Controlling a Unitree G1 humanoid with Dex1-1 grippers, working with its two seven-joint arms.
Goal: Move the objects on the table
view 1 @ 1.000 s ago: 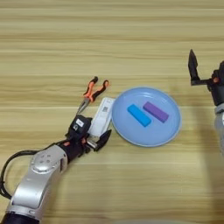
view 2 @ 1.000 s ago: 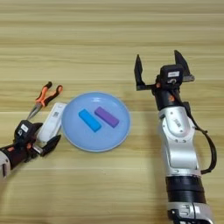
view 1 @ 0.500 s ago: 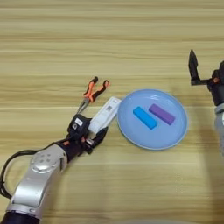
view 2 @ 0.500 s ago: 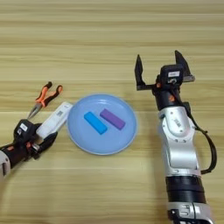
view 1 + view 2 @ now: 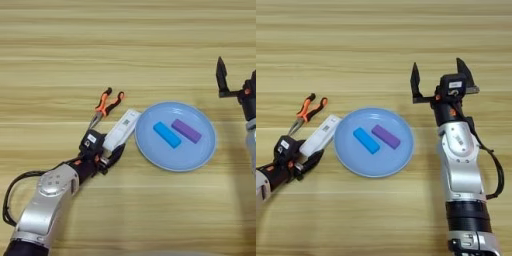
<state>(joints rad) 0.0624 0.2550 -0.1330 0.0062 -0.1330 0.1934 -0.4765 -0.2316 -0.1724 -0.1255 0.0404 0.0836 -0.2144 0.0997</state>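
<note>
A long white bar (image 5: 121, 130) with a small dark code mark lies tilted, its far end touching the rim of a light-blue plate (image 5: 200, 157). My left gripper (image 5: 109, 150) is shut on the bar's near end. On the plate lie a bright-blue block (image 5: 166, 134) and a purple block (image 5: 186, 130), side by side. My right gripper (image 5: 441, 77) stands open to the right of the plate, above the wooden table (image 5: 125, 45), holding nothing.
Orange-handled pliers (image 5: 105, 105) lie just left of the bar's far end, close to my left gripper. My right arm (image 5: 460, 170) runs down the right side of the table.
The plate with both blocks has slid to the right. The white bar in my left gripper has swung from near upright to a slant, its far end following the plate. The right arm has stayed put.
</note>
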